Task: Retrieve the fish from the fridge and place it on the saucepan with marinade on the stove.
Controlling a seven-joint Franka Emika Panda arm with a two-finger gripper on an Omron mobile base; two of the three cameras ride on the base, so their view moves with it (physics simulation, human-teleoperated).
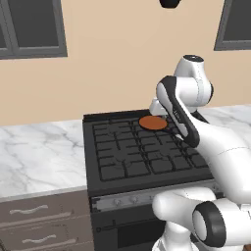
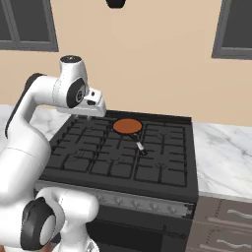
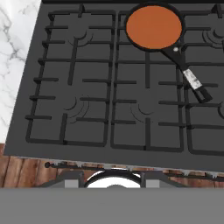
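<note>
While the saucepan (image 3: pixel 154 27) sat on a rear burner of the stove (image 3: pixel 109 109), its orange-brown marinade (image 1: pixel 153 122) lay flat inside and its short dark handle (image 3: pixel 189 76) pointed toward the front knobs (image 2: pixel 142 204). No fish lay on it. Marble worktop (image 1: pixel 39 152) flanked the stove on both sides. Above the rear grates hung the gripper (image 2: pixel 88 116); whether its fingers were apart or together, I could not tell.

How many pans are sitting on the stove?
1. The saucepan, with orange-brown marinade inside, sits on a back burner of the stove, its handle pointing toward the front. The arm hides part of the stove in the left base view.
</note>
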